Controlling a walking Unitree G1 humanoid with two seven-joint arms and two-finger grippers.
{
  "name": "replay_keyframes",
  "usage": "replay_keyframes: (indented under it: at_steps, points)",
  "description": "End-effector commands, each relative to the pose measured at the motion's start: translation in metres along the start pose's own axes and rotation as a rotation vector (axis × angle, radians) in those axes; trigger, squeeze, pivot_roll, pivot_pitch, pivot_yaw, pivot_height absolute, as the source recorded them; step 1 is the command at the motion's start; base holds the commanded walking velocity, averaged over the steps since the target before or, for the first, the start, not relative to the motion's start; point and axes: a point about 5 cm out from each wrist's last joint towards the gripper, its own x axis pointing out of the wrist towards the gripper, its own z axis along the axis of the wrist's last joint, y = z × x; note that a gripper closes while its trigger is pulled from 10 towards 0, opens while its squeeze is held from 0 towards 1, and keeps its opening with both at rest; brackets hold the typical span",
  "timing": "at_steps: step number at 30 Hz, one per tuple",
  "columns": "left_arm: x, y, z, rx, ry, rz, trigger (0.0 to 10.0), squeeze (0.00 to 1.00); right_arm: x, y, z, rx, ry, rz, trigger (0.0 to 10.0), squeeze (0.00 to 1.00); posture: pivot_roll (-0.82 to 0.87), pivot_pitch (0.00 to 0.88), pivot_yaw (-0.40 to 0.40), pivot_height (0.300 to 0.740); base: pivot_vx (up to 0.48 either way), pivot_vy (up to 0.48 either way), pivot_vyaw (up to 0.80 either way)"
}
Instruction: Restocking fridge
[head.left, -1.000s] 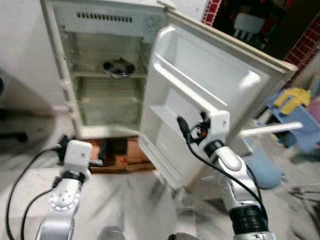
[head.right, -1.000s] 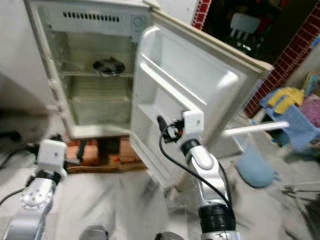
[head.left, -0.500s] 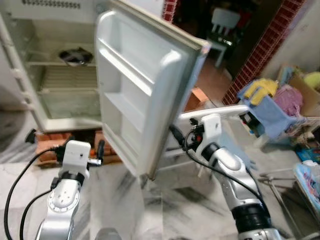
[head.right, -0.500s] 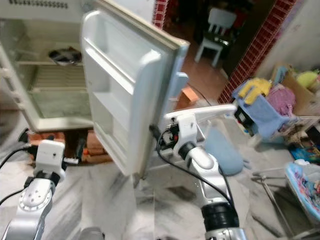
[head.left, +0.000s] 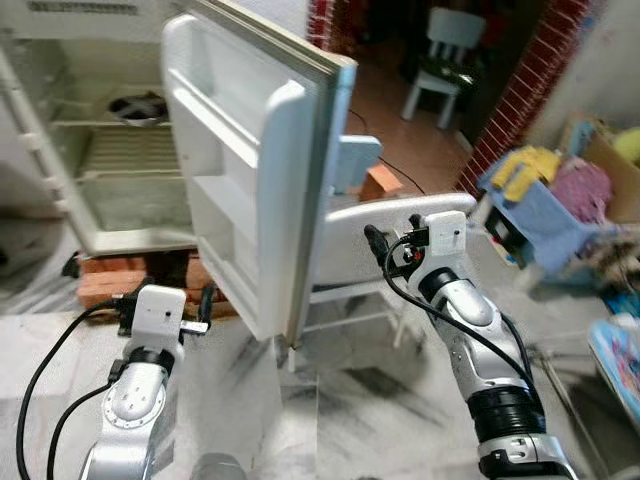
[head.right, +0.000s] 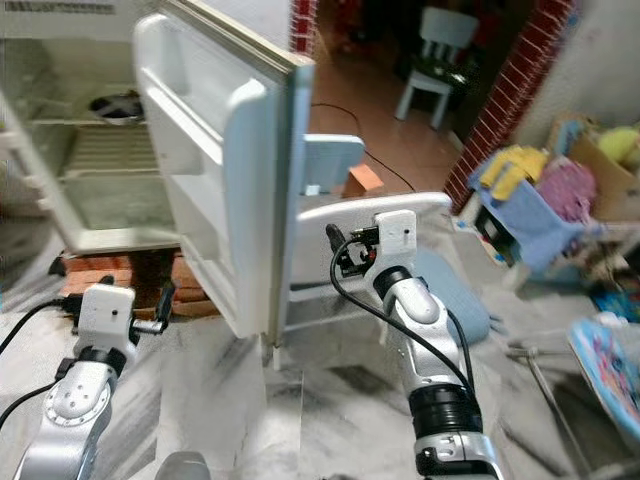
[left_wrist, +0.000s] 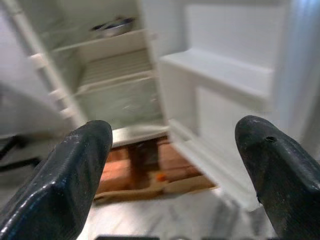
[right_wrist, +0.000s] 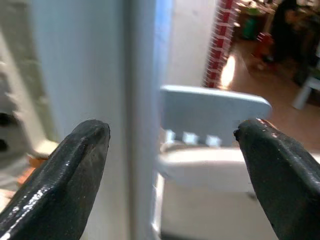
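Fridge (head.left: 110, 150) stands open ahead to the robot's left, its door (head.left: 250, 190) swung wide. Right gripper (right_wrist: 170, 150), fingers spread and empty, faces the door's edge; left gripper (left_wrist: 172, 150), also spread, faces the shelves. Best swing clear of the door before fetching stock.

The robot's silver left arm (head.left: 130, 400) rises from low in the head view, bent at the elbow, its white wrist block level. The left gripper (left_wrist: 175, 165) holds its two black fingers (left_wrist: 65, 175) wide apart with nothing between them. The silver right arm (head.left: 480, 350) reaches up and forward; the right gripper (right_wrist: 170, 165) also spreads its fingers (right_wrist: 60, 175) wide, empty.
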Motion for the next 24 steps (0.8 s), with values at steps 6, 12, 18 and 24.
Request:
replay_keyframes:
  at_steps: [6, 12, 18, 24]
  points:
    - [0.0, -0.002, 0.0, -0.015, 0.011, 0.0, 10.0, 0.0, 0.015, -0.004, 0.015, -0.022, -0.054, -0.032, 10.0, 0.0, 0.24, 0.0, -0.119, 0.74, 0.422, 0.0, 0.64]
    - [0.0, -0.004, -0.003, -0.015, 0.026, 0.009, 10.0, 0.0, 0.018, -0.014, 0.021, -0.055, -0.071, -0.089, 10.0, 0.0, 0.24, 0.0, -0.131, 0.74, 0.139, 0.0, 0.33]
    - [-0.002, -0.007, -0.004, -0.002, 0.033, -0.001, 10.0, 0.0, 0.011, -0.023, 0.016, -0.038, -0.062, -0.114, 10.0, 0.0, 0.24, 0.0, -0.133, 0.74, 0.0, 0.0, 0.0]
    - [-0.002, -0.005, -0.004, 0.002, 0.039, 0.001, 10.0, 0.0, 0.0, -0.017, 0.005, 0.015, -0.038, -0.033, 10.0, 0.0, 0.24, 0.0, -0.13, 0.74, 0.0, 0.0, 0.0]
